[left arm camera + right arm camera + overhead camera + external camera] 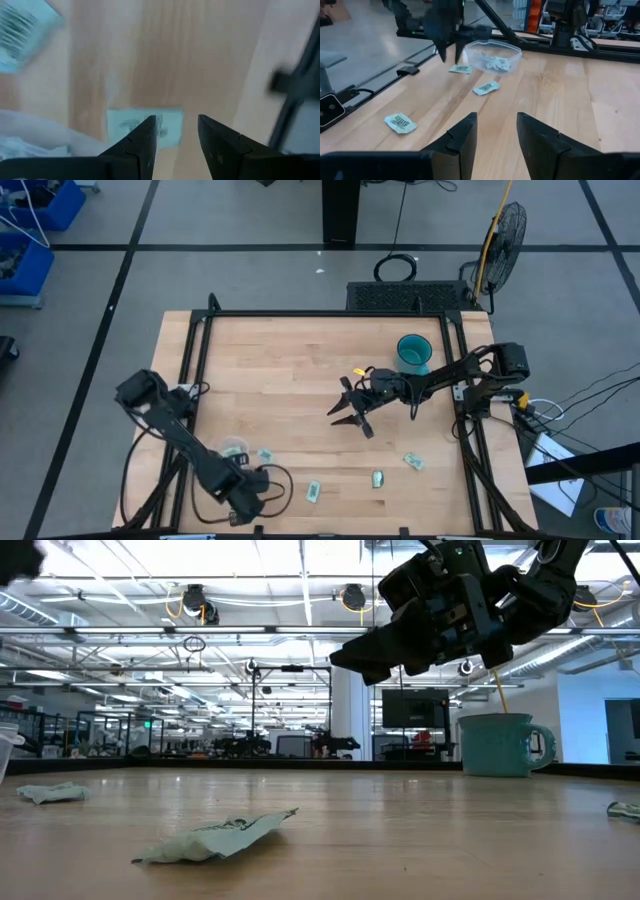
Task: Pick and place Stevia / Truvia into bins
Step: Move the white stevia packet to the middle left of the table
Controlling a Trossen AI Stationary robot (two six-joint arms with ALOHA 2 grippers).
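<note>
Over the front left corner of the wooden bench (290, 380), the left hand (176, 131) is hanging with its fingers slightly spread, holding nothing. A pale green Stevia sachet (144, 127) is lying flat directly under its fingertips, and the gap between them sits just off one end of the packet. The sachet's long axis is running along the line of the fingers, so the hand would have to turn first to pinch it across its narrow width.

The clear plastic bin (493, 55) is resting just beside that sachet, with a few crumpled packets already inside. In the right wrist view, the left arm's fingers are pointing down next to the tub, with one sachet (461, 69) at their tips and another (486, 88) lying slightly nearer the bench's middle.

The right hand (350, 410) is hovering above the bench's centre, its fingers parted and empty, well apart from any packet. A teal cup (413, 352) is standing behind it toward the back right. More sachets are scattered along the front edge, among them one (313, 492) near the left arm and one (413, 462) farther right. The left hand is by far the nearer to both the bin and the packet beside it.
</note>
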